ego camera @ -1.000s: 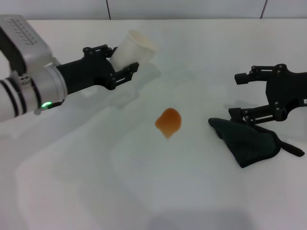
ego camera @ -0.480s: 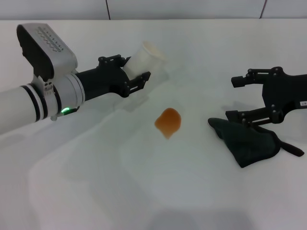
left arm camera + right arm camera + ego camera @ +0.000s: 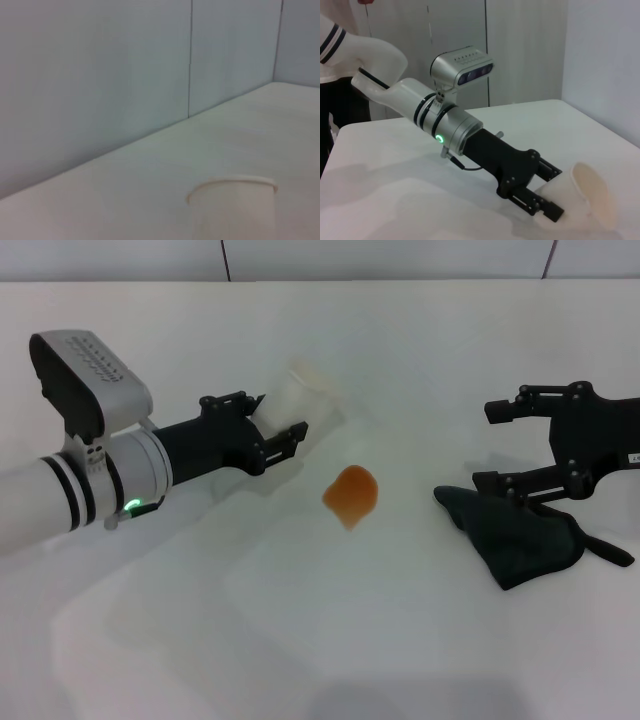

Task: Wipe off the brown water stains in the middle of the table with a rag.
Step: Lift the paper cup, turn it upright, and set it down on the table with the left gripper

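Orange-brown water stains (image 3: 351, 494) sat unwiped mid-table (image 3: 300, 640); left claw (image 3: 275, 430) clamped the paper cup (image 3: 295, 400) aside, right claw (image 3: 505, 450) gaped empty over the rag (image 3: 520, 540).

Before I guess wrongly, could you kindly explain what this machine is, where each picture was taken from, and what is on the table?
It is a robot with two arms ending in grippers. The wide picture comes from its head, looking down at a white table. The other two come from cameras on its wrists. The left gripper is shut on a paper cup, tilted near the table. The right gripper, jaws open, hovers at a dark rag. Between them lies a brown stain, not yet wiped.
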### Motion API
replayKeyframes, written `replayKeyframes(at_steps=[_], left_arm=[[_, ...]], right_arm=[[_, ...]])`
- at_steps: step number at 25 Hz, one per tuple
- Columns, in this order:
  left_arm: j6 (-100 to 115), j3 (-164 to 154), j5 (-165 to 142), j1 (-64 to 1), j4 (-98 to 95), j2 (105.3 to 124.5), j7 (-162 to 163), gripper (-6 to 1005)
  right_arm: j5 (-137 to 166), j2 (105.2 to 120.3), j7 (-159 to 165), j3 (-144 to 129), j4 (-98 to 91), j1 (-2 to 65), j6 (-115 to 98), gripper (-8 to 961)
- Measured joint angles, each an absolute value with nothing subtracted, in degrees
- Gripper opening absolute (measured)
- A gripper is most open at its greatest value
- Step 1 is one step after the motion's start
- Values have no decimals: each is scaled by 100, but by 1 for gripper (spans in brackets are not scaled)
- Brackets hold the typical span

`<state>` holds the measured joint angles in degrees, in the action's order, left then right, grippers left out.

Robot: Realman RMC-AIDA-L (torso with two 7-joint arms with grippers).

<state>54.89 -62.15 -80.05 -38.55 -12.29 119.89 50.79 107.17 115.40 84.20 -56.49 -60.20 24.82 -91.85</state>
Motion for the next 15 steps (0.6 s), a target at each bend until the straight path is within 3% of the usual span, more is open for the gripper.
replayKeyframes(at_steps=[15], left_arm=[[5422,-6348,-7997,-3676,-1109,11983,4768,578]], right_arm=[[10712,11531,8420,-5636,-6011,2478,-9124,869]])
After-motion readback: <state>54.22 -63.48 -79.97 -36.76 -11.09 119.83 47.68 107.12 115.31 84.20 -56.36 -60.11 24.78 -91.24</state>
